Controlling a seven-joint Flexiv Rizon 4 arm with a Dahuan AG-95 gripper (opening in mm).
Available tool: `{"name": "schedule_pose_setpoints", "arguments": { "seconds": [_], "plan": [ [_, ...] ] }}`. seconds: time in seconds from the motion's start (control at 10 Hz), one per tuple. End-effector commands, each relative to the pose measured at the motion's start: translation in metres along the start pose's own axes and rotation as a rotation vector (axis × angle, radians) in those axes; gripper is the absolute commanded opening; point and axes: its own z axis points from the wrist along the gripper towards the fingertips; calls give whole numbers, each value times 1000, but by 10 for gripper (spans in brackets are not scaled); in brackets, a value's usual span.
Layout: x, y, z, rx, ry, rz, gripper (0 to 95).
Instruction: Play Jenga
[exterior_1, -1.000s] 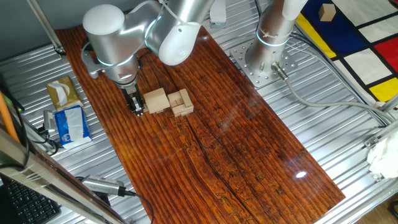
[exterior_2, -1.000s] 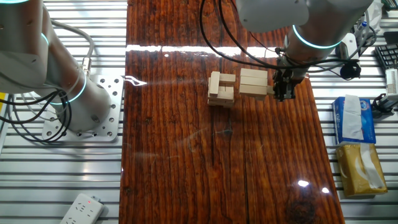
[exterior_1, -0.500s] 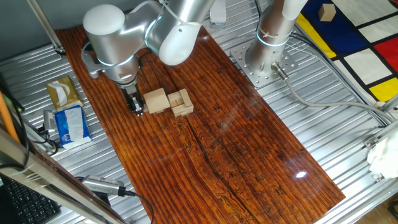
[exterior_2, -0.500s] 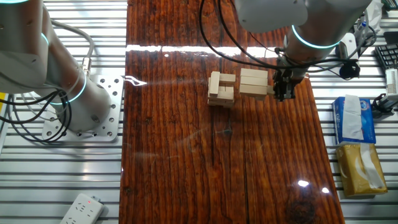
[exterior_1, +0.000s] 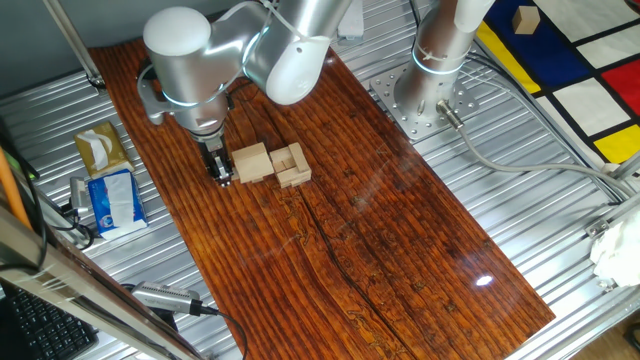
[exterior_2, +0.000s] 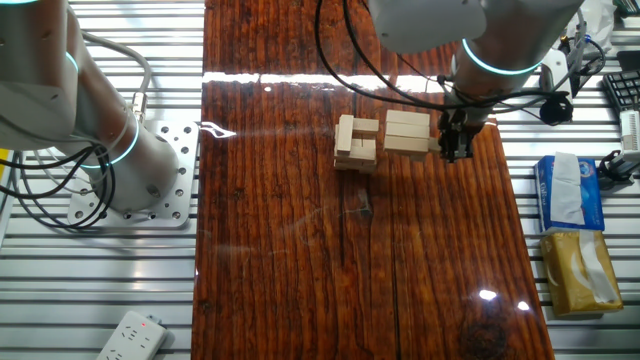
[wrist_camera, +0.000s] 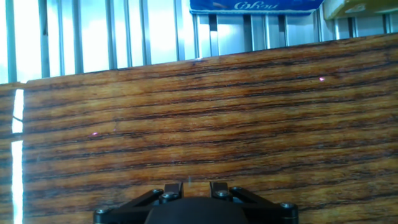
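Dark red-brown wooden board (exterior_1: 380, 220) laid over a ribbed metal table (exterior_1: 560, 200), seen from two sides and from the hand.

Jenga (exterior_1: 290, 165) on the far left part of the board in one fixed view: pale blocks in a low crosswise stack, with a second squarish group of pale blocks (exterior_1: 251, 161) just beside it on the left, apparently touching. Same pair in the other fixed view, stack (exterior_2: 357, 141) on the left, squarish group (exterior_2: 408, 133) on the right.

Gripper (exterior_1: 219, 170) pointing straight down, tips a little above the board, just beside the outer face of the squarish group; same gripper (exterior_2: 455, 146) close against the group's right side in the other fixed view. Fingers dark and narrow, close together, nothing visibly pinched; shut or slightly apart, cannot tell.

Hand view: bare board grain ahead, the ribbed table and the packs beyond it, and the dark base of the gripper (wrist_camera: 196, 208) at the bottom edge.

Blue tissue pack (exterior_1: 110, 200) and yellowish pack (exterior_1: 100, 148) off the board's left edge. Second arm's base (exterior_1: 425, 95) at the far side.
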Motion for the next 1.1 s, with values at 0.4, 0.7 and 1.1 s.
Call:
{"name": "schedule_pose_setpoints", "arguments": {
  "seconds": [0.4,0.7,1.1],
  "plan": [
    [1,0,0,-7,1,-10,190],
    [0,-1,0,-8,1,-9,190],
    [1,-2,1,-6,-4,-12,190]
  ]
}}
